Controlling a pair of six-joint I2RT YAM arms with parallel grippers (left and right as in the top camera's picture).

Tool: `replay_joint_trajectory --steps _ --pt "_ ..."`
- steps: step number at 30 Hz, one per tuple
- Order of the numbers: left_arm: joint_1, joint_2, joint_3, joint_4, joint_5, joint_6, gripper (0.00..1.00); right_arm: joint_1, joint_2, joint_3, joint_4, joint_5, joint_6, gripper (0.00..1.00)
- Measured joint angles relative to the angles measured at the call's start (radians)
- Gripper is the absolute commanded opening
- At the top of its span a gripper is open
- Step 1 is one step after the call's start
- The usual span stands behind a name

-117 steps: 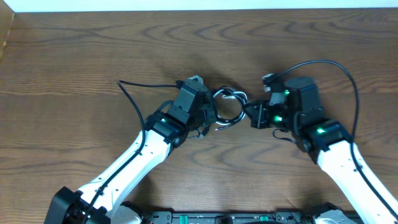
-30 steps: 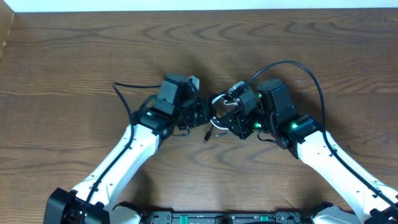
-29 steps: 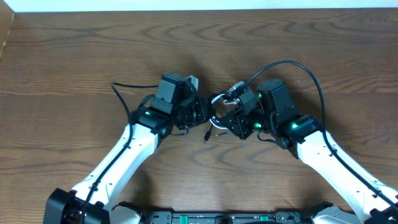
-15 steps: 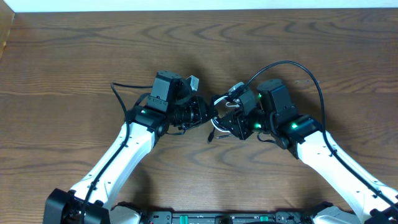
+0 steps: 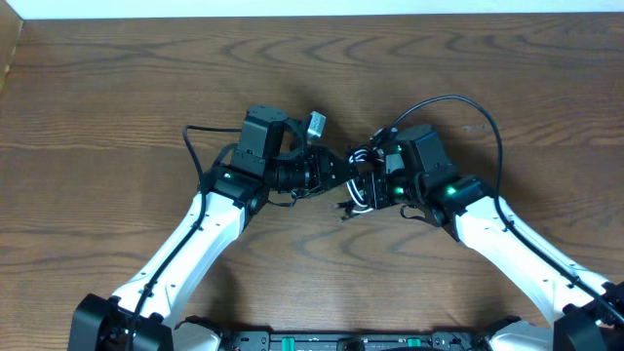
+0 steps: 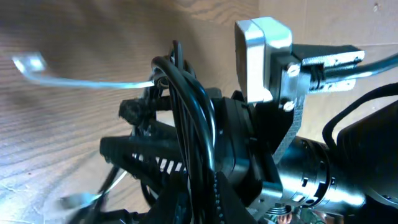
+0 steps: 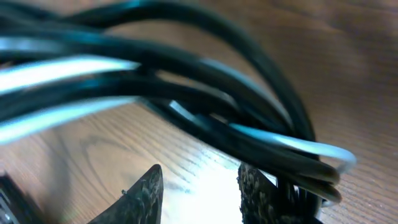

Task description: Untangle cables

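Note:
The white and black cables (image 5: 357, 187) are bunched together between my two grippers at the table's middle. My left gripper (image 5: 334, 175) points right and is shut on the black cable (image 6: 186, 118), which runs down between its fingers (image 6: 199, 208). The white cable (image 6: 93, 82) stretches left to a small plug end. My right gripper (image 5: 370, 181) faces the left one, almost touching it. In the right wrist view its fingertips (image 7: 202, 186) stand apart over bare wood. The looped black cable (image 7: 186, 68) and white cable (image 7: 298, 146) cross just in front, against the right fingertip.
A thick black arm wire (image 5: 458, 102) arcs over the right arm, and another (image 5: 195, 136) loops beside the left arm. The right gripper's silver camera block (image 6: 264, 56) shows at the upper right of the left wrist view. The wooden table (image 5: 117, 78) surrounds both arms.
My left gripper has turned and pushed right toward the right gripper. The right gripper has shifted slightly left. The cable bunch has stayed about where it was and sits tighter between the grippers.

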Motion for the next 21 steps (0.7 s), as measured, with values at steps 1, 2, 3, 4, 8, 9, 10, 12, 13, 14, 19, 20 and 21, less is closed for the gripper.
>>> replay_joint_trajectory --steps 1,2,3,4,8,9,10,12,13,14,19,20,21 --pt "0.000 0.000 0.000 0.003 0.000 -0.002 0.07 -0.004 0.000 0.000 0.003 0.000 0.013 0.38" --pt "0.000 0.000 0.000 0.005 0.000 -0.003 0.08 -0.011 -0.001 0.001 0.003 0.000 0.029 0.38" --pt "0.000 0.000 0.000 0.008 0.000 -0.006 0.07 -0.024 -0.003 0.002 0.004 -0.003 0.048 0.38" --pt "0.000 0.000 0.000 0.011 0.001 -0.007 0.07 -0.037 -0.007 0.003 0.004 -0.008 0.065 0.39" --pt "0.004 0.000 0.000 0.020 0.004 -0.014 0.07 -0.092 -0.039 0.006 0.015 -0.056 0.092 0.40" --pt "0.006 0.000 0.000 0.021 0.004 -0.014 0.07 -0.103 -0.049 0.006 0.016 -0.069 0.092 0.41" --pt "0.008 0.000 0.000 0.021 0.004 -0.013 0.07 -0.117 -0.064 0.006 0.018 -0.084 0.092 0.42" --pt "0.013 0.000 0.000 0.021 0.002 -0.003 0.08 -0.142 -0.096 0.006 0.012 -0.097 0.089 0.43" --pt "0.016 0.000 0.000 0.019 0.003 0.003 0.07 -0.156 -0.116 0.006 0.005 -0.096 0.087 0.43" --pt "0.019 0.000 0.000 0.019 0.002 0.014 0.07 -0.169 -0.134 0.006 -0.005 -0.093 0.087 0.43" --pt "0.021 0.000 0.000 0.019 -0.001 0.061 0.07 -0.186 -0.225 0.006 -0.048 -0.091 0.081 0.45" --pt "0.021 0.000 0.000 0.019 -0.001 0.068 0.07 -0.186 -0.234 0.006 -0.055 -0.091 0.080 0.45" --pt "0.021 0.000 0.000 0.020 -0.001 0.080 0.07 -0.186 -0.238 0.006 -0.059 -0.091 0.080 0.45"
